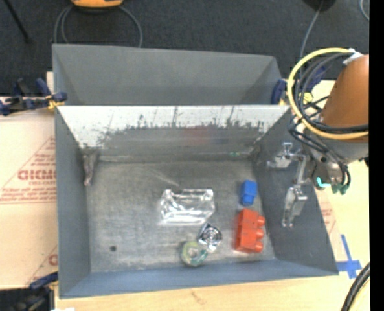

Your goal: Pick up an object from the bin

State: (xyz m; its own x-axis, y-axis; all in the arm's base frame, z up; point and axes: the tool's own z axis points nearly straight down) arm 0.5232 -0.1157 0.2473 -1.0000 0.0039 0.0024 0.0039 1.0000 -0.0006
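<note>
Pincer (290, 207): over the bin's (124, 193) right wall; clenched or released, cannot tell
Nearest things: blue block (248, 192), red brick (250, 230), by the right wall
Mid-floor: clear packet (188, 205); front edge: foil ball (210, 236), green ring (193, 254)

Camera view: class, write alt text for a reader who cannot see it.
A robot arm's open claw hangs over the right side of a grey metal bin, beside a red plastic toy brick and a small blue block. A clear crinkled plastic packet lies mid-floor, with a crumpled silver foil scrap and a greenish round ring nearer the front wall.
</note>
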